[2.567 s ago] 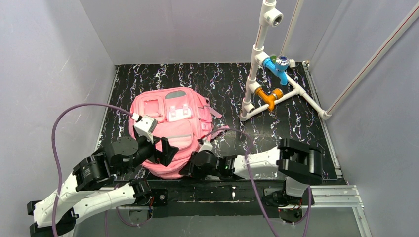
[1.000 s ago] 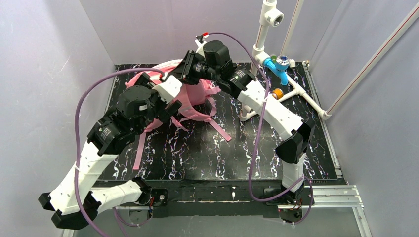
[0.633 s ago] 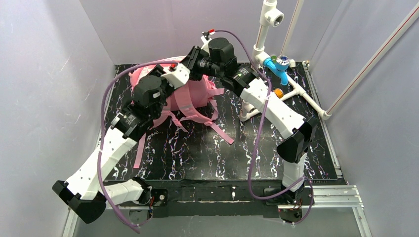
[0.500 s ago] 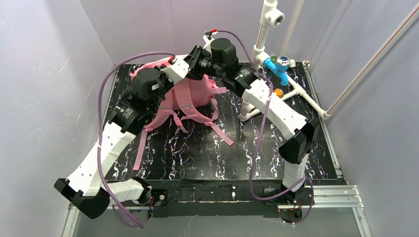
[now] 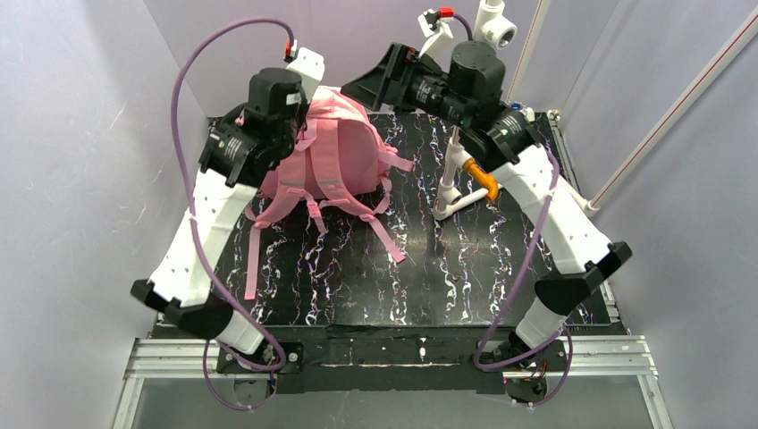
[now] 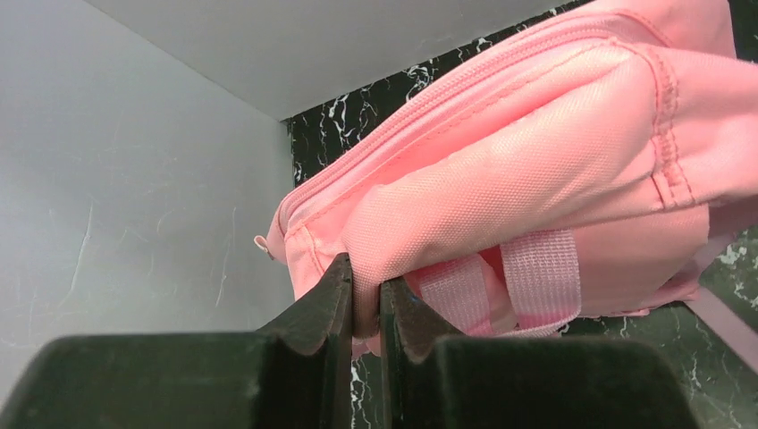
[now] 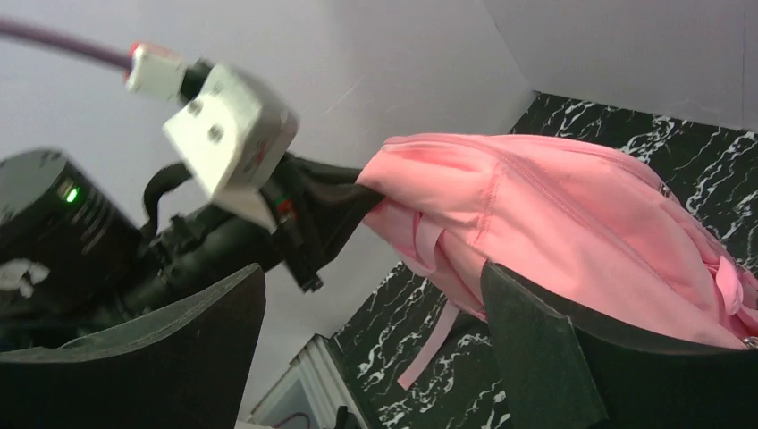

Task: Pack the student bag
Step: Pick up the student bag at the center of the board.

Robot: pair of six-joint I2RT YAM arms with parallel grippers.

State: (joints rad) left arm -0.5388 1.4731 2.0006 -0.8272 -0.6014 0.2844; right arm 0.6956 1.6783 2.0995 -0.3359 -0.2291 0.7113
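**Left gripper (image 6: 365,299) pinches the student bag (image 6: 536,152); right gripper (image 7: 373,277) spread**

The left fingers press together on a fold of pink fabric at the bag's corner. The right fingers stand wide apart, clear of the bag and holding nothing. The bag is upright at the table's (image 5: 465,268) far left, its straps (image 5: 251,259) trailing down.

Robotics lab test cell: plain pale walls (image 5: 80,134) box in a black marbled tabletop (image 5: 375,286); two white robot arms (image 5: 201,232) mounted along an aluminium rail (image 5: 617,353) at bottom, white pipe rig (image 5: 493,20) upper right.
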